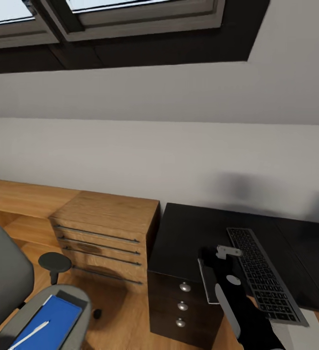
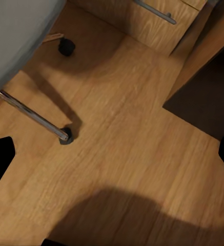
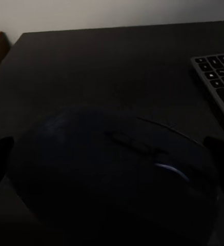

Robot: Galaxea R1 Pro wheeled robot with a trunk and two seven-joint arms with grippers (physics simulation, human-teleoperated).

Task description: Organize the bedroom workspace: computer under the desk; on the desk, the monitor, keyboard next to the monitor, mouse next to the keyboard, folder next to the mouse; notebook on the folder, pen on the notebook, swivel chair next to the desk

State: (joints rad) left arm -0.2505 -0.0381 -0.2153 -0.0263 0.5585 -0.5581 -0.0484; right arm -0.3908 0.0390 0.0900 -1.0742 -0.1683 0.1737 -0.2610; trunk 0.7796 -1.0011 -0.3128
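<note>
On the black desk (image 1: 188, 233) lies the black keyboard (image 1: 264, 274), running from near the desk's back to its front edge. Just left of it my right gripper (image 3: 109, 154) holds the dark mouse (image 3: 112, 174) above the desk top between the two fingertips. The grey swivel chair (image 1: 4, 282) is at lower left. Its seat carries the blue folder (image 1: 50, 323) with the whitish pen (image 1: 30, 335) lying on it. My left gripper (image 2: 112, 159) hangs open and empty over the wooden floor by the chair's chrome leg (image 2: 29, 113).
Low wooden shelving with drawers (image 1: 101, 243) stands against the desk's left side. The desk's black drawers have silver knobs (image 1: 182, 306). A chair caster (image 2: 65, 136) sits on the floor, and a black armrest (image 1: 55, 262) sticks out toward the shelving.
</note>
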